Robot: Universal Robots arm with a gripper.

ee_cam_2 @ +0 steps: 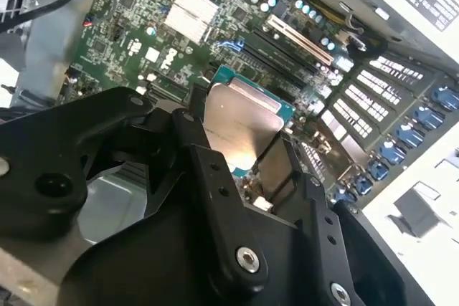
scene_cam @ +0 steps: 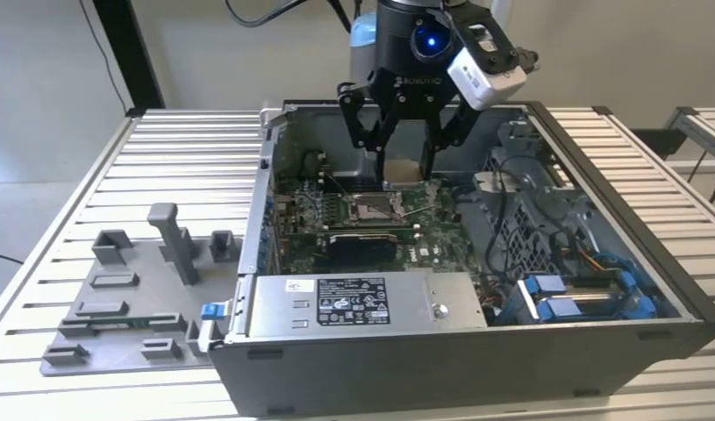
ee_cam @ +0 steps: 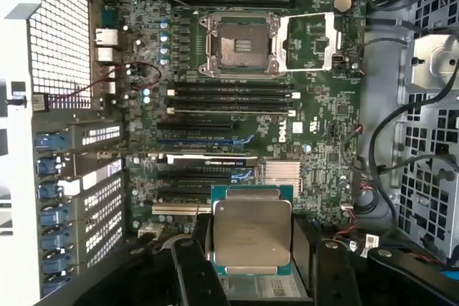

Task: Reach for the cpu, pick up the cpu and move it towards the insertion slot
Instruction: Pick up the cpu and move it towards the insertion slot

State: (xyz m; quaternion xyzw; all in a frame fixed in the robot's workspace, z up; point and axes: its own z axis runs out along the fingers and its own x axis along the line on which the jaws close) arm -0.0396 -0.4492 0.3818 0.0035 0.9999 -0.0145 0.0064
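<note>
While the tool [scene_cam: 406,167] hung inside the open computer case [scene_cam: 638,289], we saw its fingers closed narrowly on the cpu [ee_cam: 251,233], gripping it by two opposite edges with the silvery top showing in both wrist views. The chip was held in the air above the green motherboard [ee_cam: 315,141], apart from the insertion slot [ee_cam: 240,44], whose metal frame stood open on the board.

We judged the hold to be the weak point: only thin edges were pinched, so a small slip could tilt the chip or drop it onto the board. A tilted chip meeting the socket might bend the pin grid. The loose cables [scene_cam: 510,219] and the case walls stood near the arm, and we thought a wide swing could snag them.

The case lay on a slatted metal surface [scene_cam: 193,167], with a grey fixture plate [scene_cam: 123,298] near the corner at the exterior view's left. Behind it stood a pale wall [scene_cam: 217,53].
</note>
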